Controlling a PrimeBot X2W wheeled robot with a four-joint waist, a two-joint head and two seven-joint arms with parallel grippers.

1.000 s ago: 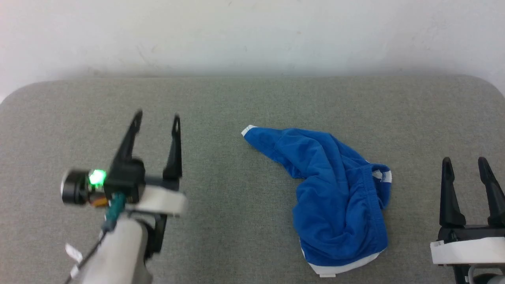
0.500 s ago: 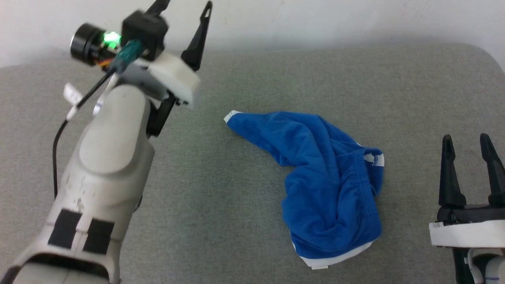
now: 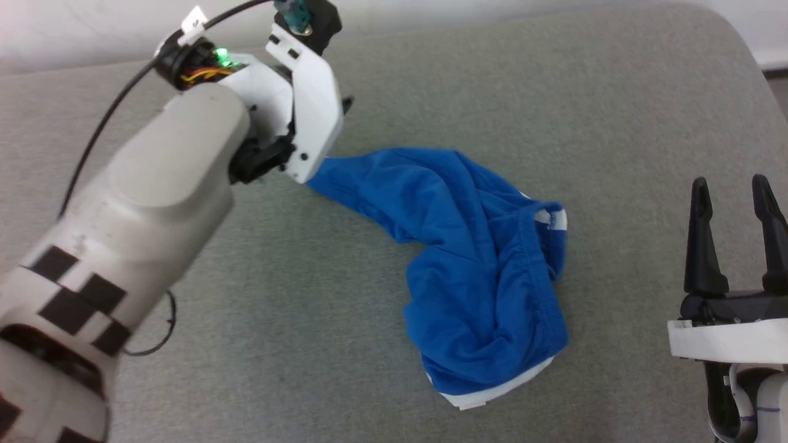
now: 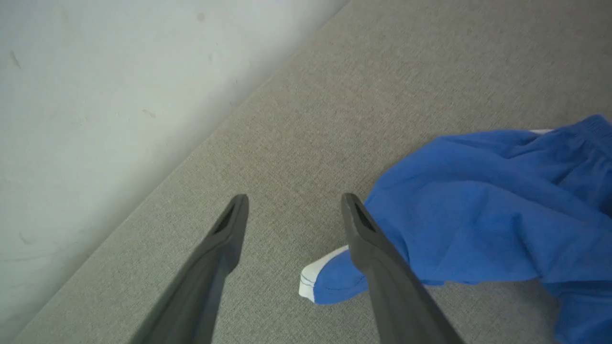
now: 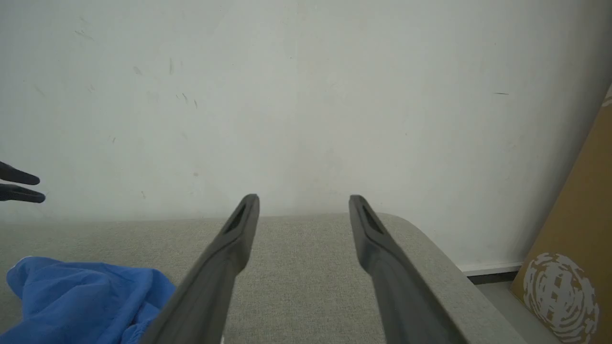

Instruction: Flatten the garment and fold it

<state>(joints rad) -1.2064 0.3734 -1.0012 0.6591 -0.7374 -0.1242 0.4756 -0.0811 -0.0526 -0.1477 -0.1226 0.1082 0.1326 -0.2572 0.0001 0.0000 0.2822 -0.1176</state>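
Observation:
The bright blue shorts (image 3: pixel 486 271) lie crumpled on the grey padded table (image 3: pixel 369 61), with white hem trim at the near edge (image 3: pixel 492 394) and a narrow end stretching to the far left. My left arm's white wrist (image 3: pixel 301 117) hangs over that narrow end and covers its tip. In the left wrist view my left gripper (image 4: pixel 295 198) is open above the table. The white-trimmed corner (image 4: pixel 311 282) lies between its fingers, close to the right finger (image 4: pixel 377 258), and I cannot tell if it touches. My right gripper (image 3: pixel 729 183) stands open and empty, right of the shorts (image 5: pixel 81 291).
A white wall (image 5: pixel 306 95) runs along the table's far edge. The table's rounded right corner (image 5: pixel 420 234) drops to the floor, where a brown cardboard sheet (image 5: pixel 573 229) leans. A black cable (image 3: pixel 104 129) loops off my left forearm.
My left arm has swung forward and to the right, from the table's left side to above the shorts' far-left end. The head camera has shifted too. The right gripper has moved a little.

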